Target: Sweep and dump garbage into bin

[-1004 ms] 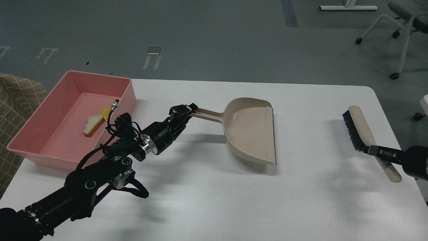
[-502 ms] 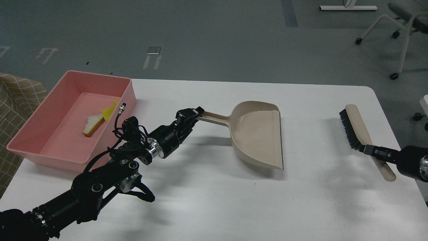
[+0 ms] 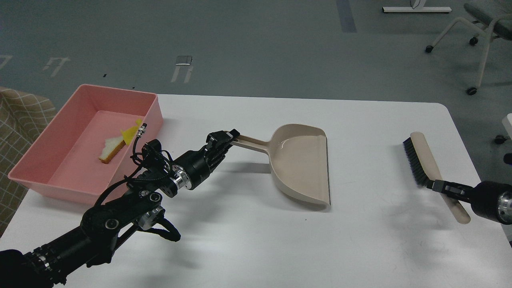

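Note:
The pink bin (image 3: 150, 105) stands at the table's left edge. Inside it lie the garbage scraps: a yellow crumpled scrap (image 3: 130, 132) and a whitish wedge with a brown edge (image 3: 111, 149). My left gripper (image 3: 227, 137) is shut on the handle of the beige dustpan (image 3: 302, 164), whose pan rests near the table's middle, open side to the right and empty. My right gripper (image 3: 437, 185) is shut on the handle of a beige brush with black bristles (image 3: 420, 160) at the right side of the table.
The white table (image 3: 256, 240) has its right edge close to my right arm. A checkered fabric seat (image 3: 20, 116) stands left of the bin. A wheeled chair (image 3: 480, 28) stands on the grey floor at the far right.
The dustpan moved slightly right, then back left and a little down with my left gripper. The brush shifted left and lower with my right gripper.

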You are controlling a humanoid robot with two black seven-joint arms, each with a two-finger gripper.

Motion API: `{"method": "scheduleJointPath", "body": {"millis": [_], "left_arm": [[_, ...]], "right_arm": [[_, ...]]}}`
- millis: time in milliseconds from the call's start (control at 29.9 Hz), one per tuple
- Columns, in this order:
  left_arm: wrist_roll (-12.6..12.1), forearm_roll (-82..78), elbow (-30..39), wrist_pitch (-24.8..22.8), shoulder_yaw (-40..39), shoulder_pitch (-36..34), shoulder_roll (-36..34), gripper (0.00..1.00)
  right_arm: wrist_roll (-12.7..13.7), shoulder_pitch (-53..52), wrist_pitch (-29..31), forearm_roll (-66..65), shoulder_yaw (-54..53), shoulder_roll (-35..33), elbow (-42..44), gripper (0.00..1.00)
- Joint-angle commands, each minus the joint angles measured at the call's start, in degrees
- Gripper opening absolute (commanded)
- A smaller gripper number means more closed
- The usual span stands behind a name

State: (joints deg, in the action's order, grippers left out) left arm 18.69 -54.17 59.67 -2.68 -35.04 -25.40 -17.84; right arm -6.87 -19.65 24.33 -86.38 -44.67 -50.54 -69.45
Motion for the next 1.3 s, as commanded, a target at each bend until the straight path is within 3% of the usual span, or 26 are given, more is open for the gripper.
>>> {"method": "scheduleJointPath", "body": {"millis": [0,67,134,268,435,535,736,1037,1271], "left_arm": [[0.1,0.1,0.0,1.4,-0.5,0.0,0.0,0.72],[0.0,0.1,0.0,1.6,-0.5,0.0,0.0,0.76],[0.0,0.1,0.0,2.0,-0.4,0.0,0.0,0.78],[0.1,0.2,0.1,2.1,-0.6,0.0,-0.8,0.8],[0.0,2.5,0.2,2.1,-0.8,0.0,-3.0,0.92],[0.1,5.4,0.3,1.5,0.1,0.0,-4.8,0.97],[0.1,6.2,0.8,0.7,0.1,0.0,-8.5,0.98],[0.8,17.7,3.8,0.5,-2.7,-0.9,-12.9,0.98],[0.9,24.4,8.8,0.6,-11.3,-2.7,-13.0,0.98]], "right_arm": [[-0.1,-0.1,0.0,0.2,-0.2,0.1,-0.2,0.45],[-0.2,-0.2,0.0,0.5,-0.2,0.1,-0.2,0.48],[-0.3,-0.2,0.0,0.8,-0.4,0.1,-0.4,0.62],[-0.4,0.0,0.1,1.6,-0.5,-0.1,-0.5,0.74],[-0.4,-0.1,0.1,2.2,-0.8,-1.1,-0.4,0.93],[-0.5,-0.1,0.1,2.4,-0.9,-1.8,-0.4,0.93],[-0.5,-0.1,0.0,2.4,-4.1,-2.9,-0.5,0.96],[-0.5,-0.8,0.6,9.6,-19.0,-3.4,-0.5,1.0],[0.1,-2.8,0.6,24.6,-32.0,-2.3,0.0,1.0]]}}
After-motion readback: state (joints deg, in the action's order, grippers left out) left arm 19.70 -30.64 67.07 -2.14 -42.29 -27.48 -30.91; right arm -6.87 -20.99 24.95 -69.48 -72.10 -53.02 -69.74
